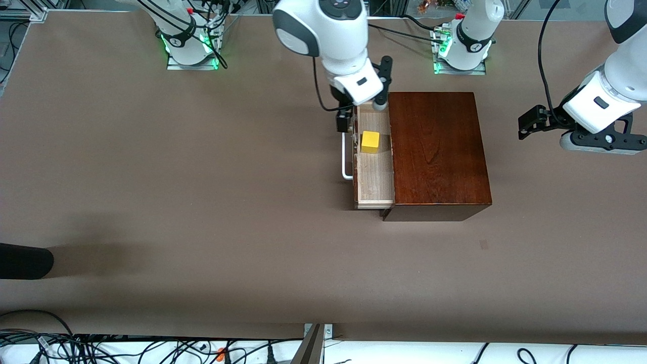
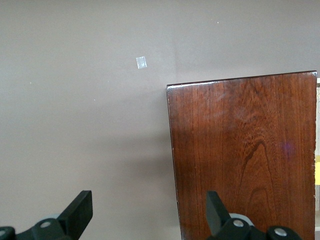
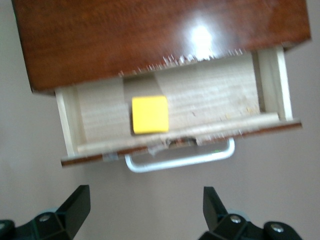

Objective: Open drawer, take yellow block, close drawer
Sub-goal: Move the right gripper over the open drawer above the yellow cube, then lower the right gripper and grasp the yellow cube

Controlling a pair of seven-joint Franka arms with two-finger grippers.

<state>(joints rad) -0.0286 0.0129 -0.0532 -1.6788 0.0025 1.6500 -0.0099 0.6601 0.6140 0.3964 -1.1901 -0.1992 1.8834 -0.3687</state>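
So the yellow block (image 1: 370,142) sits in the pulled-out drawer (image 1: 375,188), close against its front wall, just inside the white handle (image 1: 345,161). By my reading the opening step is done and the pick is still to be made. My right pincer (image 1: 349,119) hangs over the drawer's front edge with its fingers (image 3: 75,207) spread wide and nothing between them. Next I judge it has to centre over the block and come straight down without catching the drawer's front wall. My left pincer (image 1: 530,124) waits over bare surface (image 1: 151,177) toward its own end, beside the wooden box (image 1: 437,146), fingers apart.
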